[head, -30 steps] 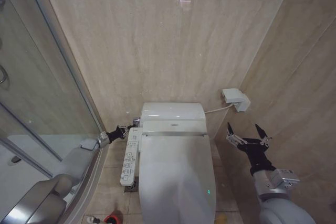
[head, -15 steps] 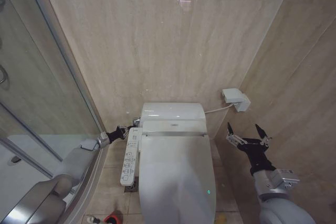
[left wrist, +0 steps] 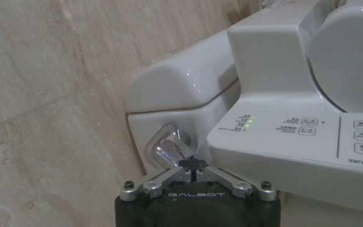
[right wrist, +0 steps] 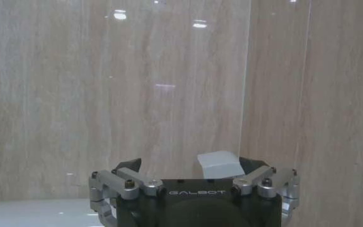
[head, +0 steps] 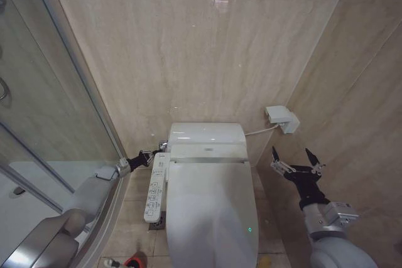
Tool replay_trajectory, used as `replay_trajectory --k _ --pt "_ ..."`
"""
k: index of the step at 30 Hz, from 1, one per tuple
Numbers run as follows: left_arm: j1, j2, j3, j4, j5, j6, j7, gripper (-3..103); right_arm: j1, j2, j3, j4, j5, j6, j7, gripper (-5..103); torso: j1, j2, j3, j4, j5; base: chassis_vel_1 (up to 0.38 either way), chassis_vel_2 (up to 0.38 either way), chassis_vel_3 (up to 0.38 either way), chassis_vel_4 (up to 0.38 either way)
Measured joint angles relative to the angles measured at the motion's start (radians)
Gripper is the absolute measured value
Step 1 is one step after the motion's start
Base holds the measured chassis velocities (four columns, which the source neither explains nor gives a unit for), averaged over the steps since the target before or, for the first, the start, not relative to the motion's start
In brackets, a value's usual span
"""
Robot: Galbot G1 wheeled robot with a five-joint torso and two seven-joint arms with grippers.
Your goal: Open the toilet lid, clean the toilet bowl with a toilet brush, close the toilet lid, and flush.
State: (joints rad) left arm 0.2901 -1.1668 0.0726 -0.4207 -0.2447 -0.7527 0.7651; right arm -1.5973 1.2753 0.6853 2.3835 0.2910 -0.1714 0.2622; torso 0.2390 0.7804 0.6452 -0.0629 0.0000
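i'm looking down into a narrow bathroom corner with beige marble-look walls, a glass shower screen on my left and a small white wall box on the right. the toilet lid lies closed over the bowl, with the tank behind it and a side control panel along its left edge. my left hand has its fingers pinched together, the tips right at the chrome flush lever on the tank's side. my right hand hangs in the air to the right of the toilet, fingers spread wide and holding nothing. a bit of red shows on the floor by the toilet's left front.
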Motion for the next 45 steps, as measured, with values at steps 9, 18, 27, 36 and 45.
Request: replay_trajectory --k 9,18,27,36,45 --pt "0.011 0.003 -0.014 -0.011 0.004 -0.003 -0.006 0 0.000 0.000 0.000 0.000 0.000 0.000 0.000 100 0.000 0.000 0.000 -0.0001 0.0000 0.000 0.000 0.000 0.000" --pt "0.076 0.038 -0.068 -0.098 -0.025 -0.013 -0.067 0 0.000 0.000 0.000 0.000 0.000 0.000 0.000 100 0.000 0.000 0.000 0.0000 0.0000 0.000 0.000 0.000 0.000" --pt "0.226 0.120 -0.162 -0.309 -0.083 0.028 -0.185 0 0.000 0.000 0.000 0.000 0.000 0.000 0.000 100 0.000 0.000 0.000 0.0001 0.0000 0.000 0.000 0.000 0.000" --pt "0.402 0.134 -0.296 -0.588 -0.161 0.159 -0.453 0 0.000 0.000 0.000 0.000 0.000 0.000 0.000 100 0.000 0.000 0.000 0.0000 -0.0001 0.000 0.000 0.000 0.000" --pt "0.557 0.105 -0.442 -0.867 -0.138 0.354 -0.770 0 0.000 0.000 0.000 0.000 0.000 0.000 0.000 100 0.000 0.000 0.000 -0.0001 0.0001 0.000 0.000 0.000 0.000"
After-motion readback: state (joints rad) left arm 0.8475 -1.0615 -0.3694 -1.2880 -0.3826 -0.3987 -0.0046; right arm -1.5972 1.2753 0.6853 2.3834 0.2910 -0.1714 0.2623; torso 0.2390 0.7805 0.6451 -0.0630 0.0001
